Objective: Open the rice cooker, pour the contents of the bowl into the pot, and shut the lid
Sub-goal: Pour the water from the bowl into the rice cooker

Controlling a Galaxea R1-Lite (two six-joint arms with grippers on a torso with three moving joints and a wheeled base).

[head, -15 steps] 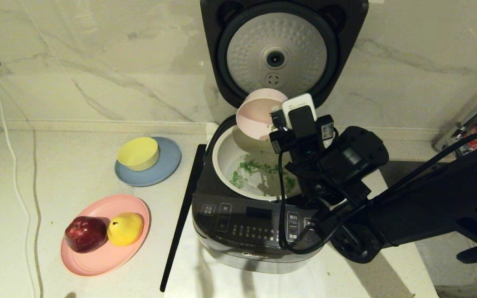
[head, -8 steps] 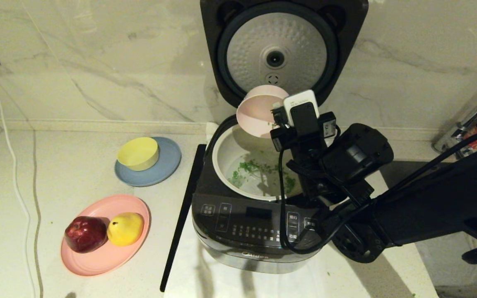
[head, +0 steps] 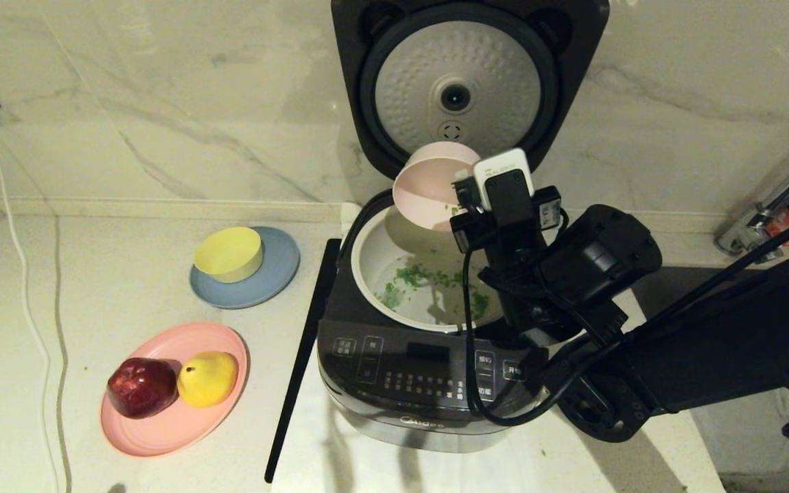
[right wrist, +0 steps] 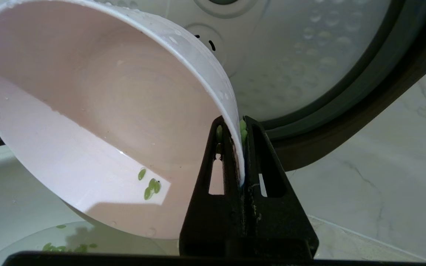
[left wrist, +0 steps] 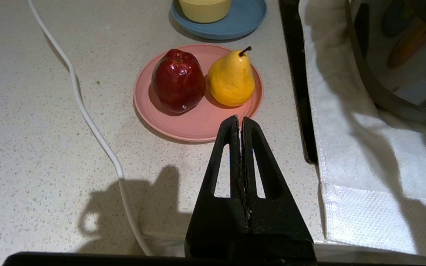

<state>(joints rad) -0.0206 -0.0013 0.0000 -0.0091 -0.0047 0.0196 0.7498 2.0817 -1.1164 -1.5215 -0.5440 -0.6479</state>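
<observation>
On a speckled countertop [head: 127, 287], the dark grey Midea-branded rice cooker [head: 408, 383] shows small white labels, seemingly Chinese. Above its cream pot [head: 367, 274], the right gripper [right wrist: 235, 123] pinches the tilted pale pink bowl [right wrist: 98, 122]; the left gripper [left wrist: 239, 120] is closed, empty.

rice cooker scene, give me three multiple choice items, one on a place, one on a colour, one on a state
1. Where is the pink bowl?
A. on the blue plate
B. tilted above the pot
C. on the counter

2. What colour is the small bowl on the blue plate?
A. yellow
B. red
C. white

3. How is the lid of the rice cooker?
A. shut
B. taken off
C. standing open

Answers:
1 B, the right gripper pinches its rim over the pot, where most of the green bits already lie.
2 A, it shows plain yellow.
3 C, its dimpled silver underside faces the camera.
</observation>
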